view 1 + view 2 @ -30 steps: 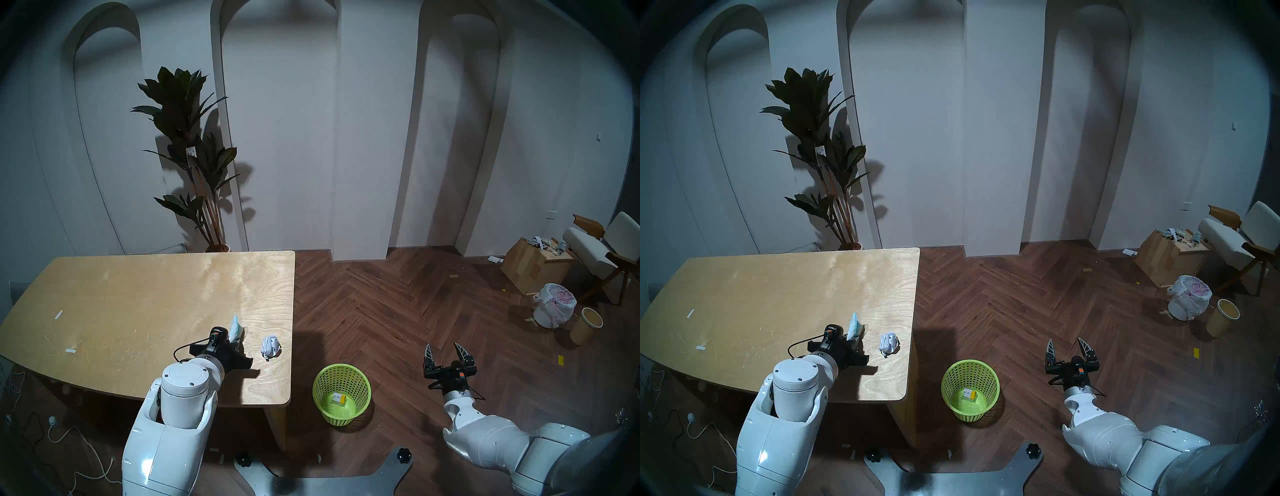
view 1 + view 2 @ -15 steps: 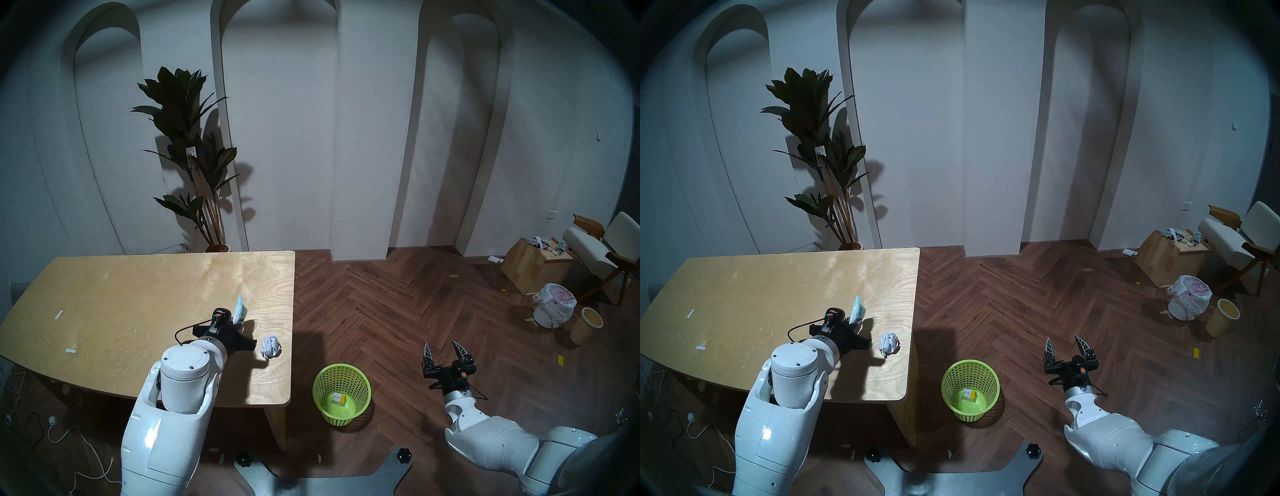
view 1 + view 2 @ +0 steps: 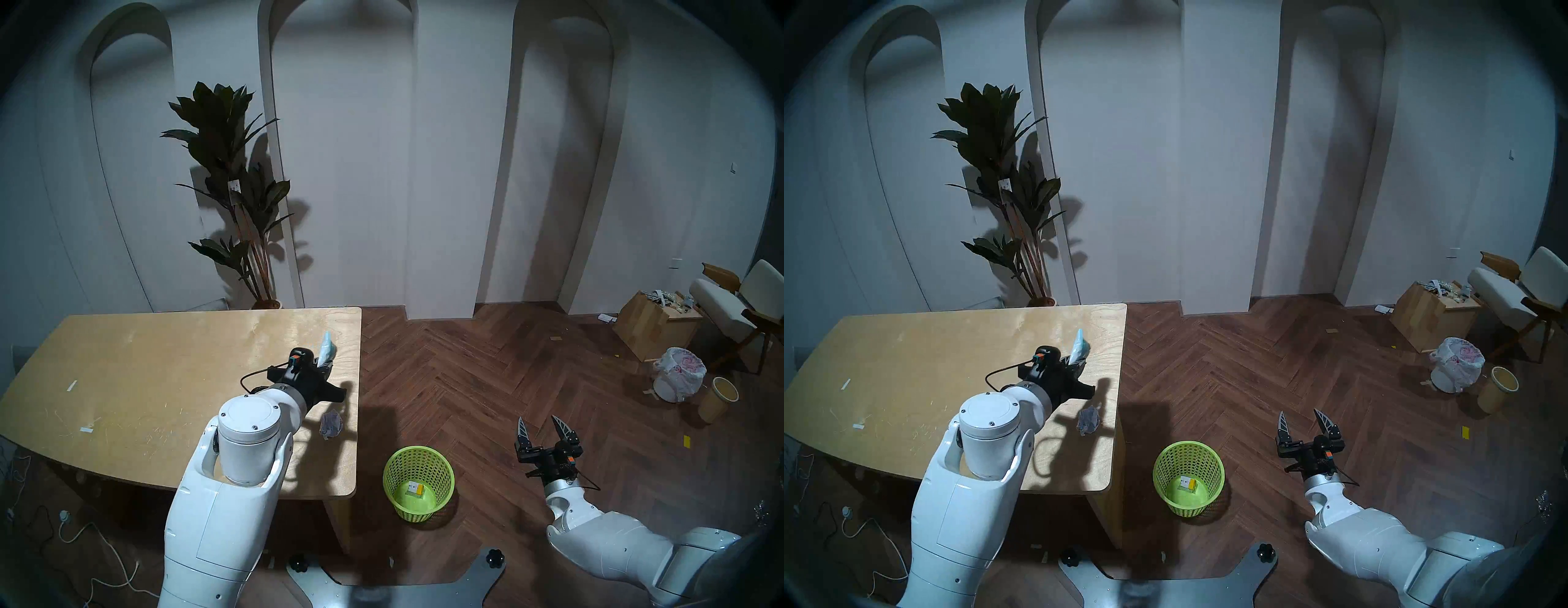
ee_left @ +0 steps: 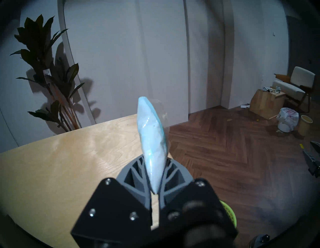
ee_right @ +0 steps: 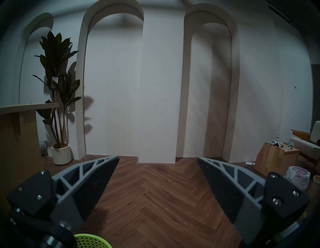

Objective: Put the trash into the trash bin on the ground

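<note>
The wooden surface (image 3: pixel 169 382) fills the left half of the head view, with herringbone floor (image 3: pixel 509 361) to its right. The lime-green trash bin (image 3: pixel 418 482) stands on that floor at about 3 o'clock from the surface's near right corner, with the torn cardboard box (image 3: pixel 415 489) already lying in its bottom.

The left gripper (image 4: pixel 155 171) hangs above the surface near its right edge, its jaws clamped tight on the lower end of the pale blue cone-shaped wrapper (image 4: pixel 152 138), which sticks up out of them. The right gripper (image 5: pixel 158 175) hovers over the floor at 3 o'clock from the bin, jaws spread wide and holding nothing. The crumpled paper ball (image 3: pixel 331 424) sits on the surface in the arm's shadow, at 11 o'clock from the bin.

Risks, as I judge them: the wrapper is thin and held only by its tail, so a quick swing could let it slip out. It looks light, so released too high it may drift past the narrow rim. A low pass could also sweep the paper ball off the edge.
</note>
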You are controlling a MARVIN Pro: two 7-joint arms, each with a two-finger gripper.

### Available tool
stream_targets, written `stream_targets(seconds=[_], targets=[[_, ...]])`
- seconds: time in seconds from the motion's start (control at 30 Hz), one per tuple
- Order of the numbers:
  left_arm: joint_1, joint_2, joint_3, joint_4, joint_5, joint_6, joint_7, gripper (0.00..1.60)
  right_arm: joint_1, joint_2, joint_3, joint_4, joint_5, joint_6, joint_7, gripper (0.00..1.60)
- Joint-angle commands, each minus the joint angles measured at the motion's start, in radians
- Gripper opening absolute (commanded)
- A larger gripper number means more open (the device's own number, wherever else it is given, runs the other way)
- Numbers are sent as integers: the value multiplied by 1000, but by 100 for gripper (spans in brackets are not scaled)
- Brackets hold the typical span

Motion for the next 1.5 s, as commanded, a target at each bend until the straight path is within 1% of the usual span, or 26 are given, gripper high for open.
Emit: stream_targets(seconds=[0.0, 0.3, 0.8, 1.2, 1.43, 1.47], targets=[[-63, -25, 48, -7, -1, -3, -13, 0, -31, 44, 15, -90, 10, -11, 5, 160], [-106, -46, 111, 45, 5, -2, -27, 0, -78, 92, 29, -203, 32, -11, 15, 160], [-199, -77, 166, 185, 36, -9, -25, 0, -164, 164, 56, -398, 73, -11, 3, 160], [-282, -114, 219, 296, 70, -18, -13, 0, -245, 237, 77, -570, 104, -11, -41, 160], [-325, -142, 255, 362, 88, -26, 0, 0, -300, 293, 89, -683, 122, -11, -76, 160], [-328, -145, 259, 370, 89, -27, 1, 0, -305, 297, 91, -687, 123, -11, -79, 160]])
